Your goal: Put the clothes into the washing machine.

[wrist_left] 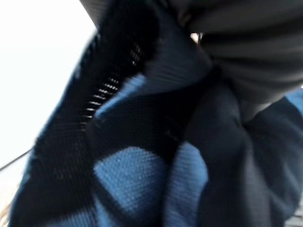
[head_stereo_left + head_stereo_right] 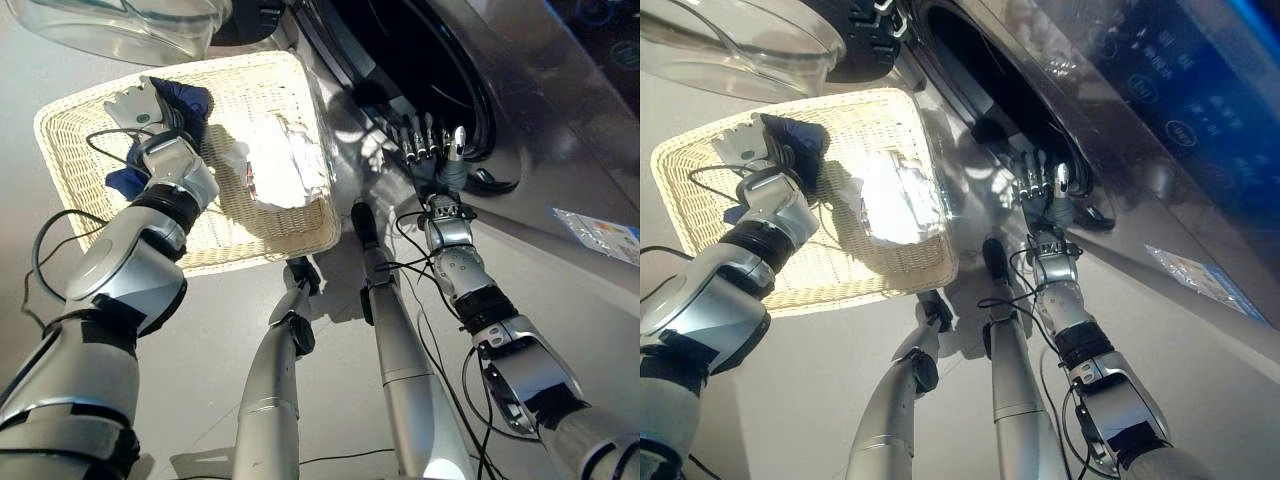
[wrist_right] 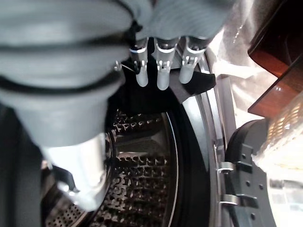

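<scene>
The left hand point(image 2: 140, 108) is positioned inside the wicker basket point(image 2: 290, 245), near its far left corner, and is buried in a dark blue garment point(image 2: 188, 100). In the left wrist view the blue knit cloth point(image 1: 142, 156) is pressed directly against the hand's dark ribbed cover; the fingers are hidden in the cloth, so it cannot be told whether they are closed on it. A further fold of the same blue cloth is seen just below the left wrist, on the basket floor. To the right of the left hand, in the right part of the basket, a crumpled white garment point(image 2: 280, 160) is lying, apart from the blue one. The basket rests on the floor point(image 2: 220, 330) in front of the washing machine point(image 2: 560, 110), whose glass door point(image 2: 120, 25) is swung open beyond the left hand. Further right, the right hand point(image 2: 430, 140) is held at the lower rim of the drum opening point(image 2: 420, 50). In the right wrist view its fingers point(image 3: 162, 75) are extended straight and nothing is held; their tips lie against the dark door seal, with the perforated steel drum point(image 3: 142, 189) directly beyond them.
</scene>
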